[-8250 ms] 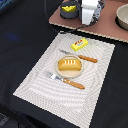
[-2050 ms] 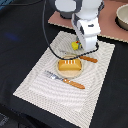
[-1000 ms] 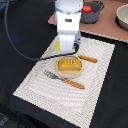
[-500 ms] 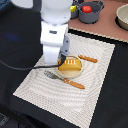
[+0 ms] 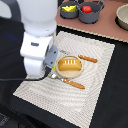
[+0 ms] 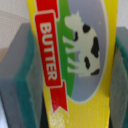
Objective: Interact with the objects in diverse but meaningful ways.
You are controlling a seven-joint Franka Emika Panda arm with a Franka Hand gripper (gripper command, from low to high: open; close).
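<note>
Between the two teal-padded fingers of the gripper sat the yellow butter block, filling the wrist view. Its label showed a red ribbon lettered BUTTER and a cream cow with black patches on a grey oval with green on the ribbon's side. The block lay tilted between the pads, which pressed against it on both sides, so the gripper was clamped on the butter block and carried it.

In the exterior view, the white arm stood over the exterior view's left part of the striped placemat, and the gripper's fingers and a sliver of the block showed beside it from that camera.

Just beside the arm, toward the exterior view's right, the golden-brown bread loaf rested on a small round plate near the middle of the mat. A utensil with an orange handle lay on the mat on the far side of the plate, and a second orange-handled utensil lay on the near side, its metal end pointing toward the arm.

Beyond the mat, on the brown tabletop, stood two grey-blue pots side by side. One pot held a yellow item, probably the cheese wedge; the other pot held the red tomato. A pale bowl sat partly cut off at the exterior view's right edge.
</note>
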